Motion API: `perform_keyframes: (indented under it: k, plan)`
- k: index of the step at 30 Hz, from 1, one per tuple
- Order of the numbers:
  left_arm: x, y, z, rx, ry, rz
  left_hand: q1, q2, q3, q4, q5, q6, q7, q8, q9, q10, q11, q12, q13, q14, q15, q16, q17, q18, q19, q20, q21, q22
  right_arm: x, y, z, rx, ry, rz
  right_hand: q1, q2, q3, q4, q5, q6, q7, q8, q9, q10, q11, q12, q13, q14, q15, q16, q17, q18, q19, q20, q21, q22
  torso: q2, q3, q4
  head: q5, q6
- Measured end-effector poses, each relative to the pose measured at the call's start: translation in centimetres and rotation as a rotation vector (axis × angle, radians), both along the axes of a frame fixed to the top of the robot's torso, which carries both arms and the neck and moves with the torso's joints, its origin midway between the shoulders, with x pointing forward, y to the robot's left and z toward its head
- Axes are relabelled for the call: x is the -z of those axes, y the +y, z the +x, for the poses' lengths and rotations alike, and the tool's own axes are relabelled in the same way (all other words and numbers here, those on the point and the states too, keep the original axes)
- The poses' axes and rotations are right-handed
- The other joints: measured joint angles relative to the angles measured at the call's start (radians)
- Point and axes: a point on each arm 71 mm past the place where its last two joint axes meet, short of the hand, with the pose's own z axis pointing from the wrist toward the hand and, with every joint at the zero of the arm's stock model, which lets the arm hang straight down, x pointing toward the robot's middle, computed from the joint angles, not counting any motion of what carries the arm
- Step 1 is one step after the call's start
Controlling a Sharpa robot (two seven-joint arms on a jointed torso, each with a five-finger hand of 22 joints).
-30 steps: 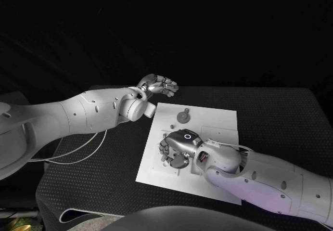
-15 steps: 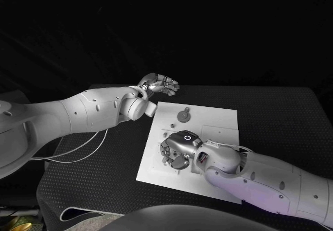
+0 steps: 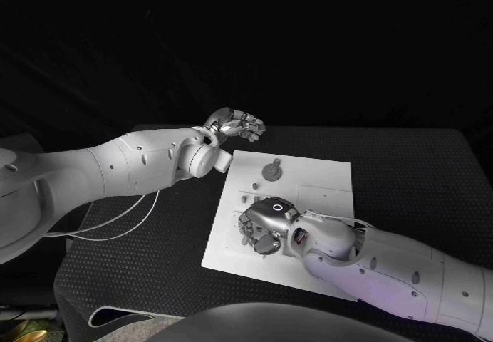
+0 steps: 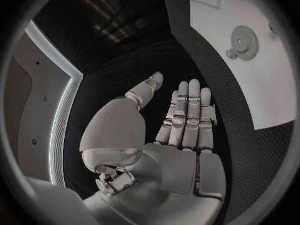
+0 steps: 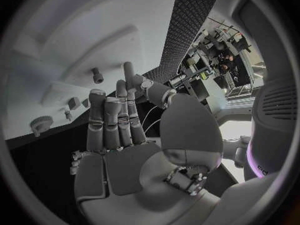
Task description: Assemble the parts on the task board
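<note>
Hovering with a small peg between thumb and finger, right robot hand (image 3: pixel 265 222) over the task board (image 3: pixel 318 178); left robot hand (image 3: pixel 234 126) open beyond its long axis.

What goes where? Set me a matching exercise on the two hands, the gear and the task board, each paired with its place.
Things:
1. left hand
2. right hand
3. gear
4. task board

Places:
A. over the near half of the board
B. flat on the black table, between the two arms
C. off the board, beyond its far left corner
D. flat on the far part of the board

Pairs: 1-C, 2-A, 3-D, 4-B
</note>
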Motion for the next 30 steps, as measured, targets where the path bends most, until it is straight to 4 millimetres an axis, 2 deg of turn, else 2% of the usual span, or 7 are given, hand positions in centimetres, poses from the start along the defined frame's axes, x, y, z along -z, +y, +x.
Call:
perform_keyframes:
  k: [30]
  plan:
    - [-0.03, 0.06, 0.00, -0.001, 0.000, 0.000, -0.003, 0.003, -0.003, 0.003, 0.000, 0.000, 0.000, 0.000, 0.000, 0.000, 0.000, 0.000, -0.001, 0.000, 0.000, -0.004, 0.004, 0.000, 0.000, 0.000, 0.000, 0.002, 0.09, 0.38, -0.08, -0.002, -0.036, -0.035, -0.003, -0.003, 0.000, -0.008, 0.001, 0.004, 0.000, -0.001, 0.001, 0.008, 0.000, 0.003, 0.003, -0.002, -0.002, 0.001, 0.002, 0.000, -0.002, 0.002, 0.000, 0.000, 0.000, -0.0012, 0.0010, -0.001, 0.000]
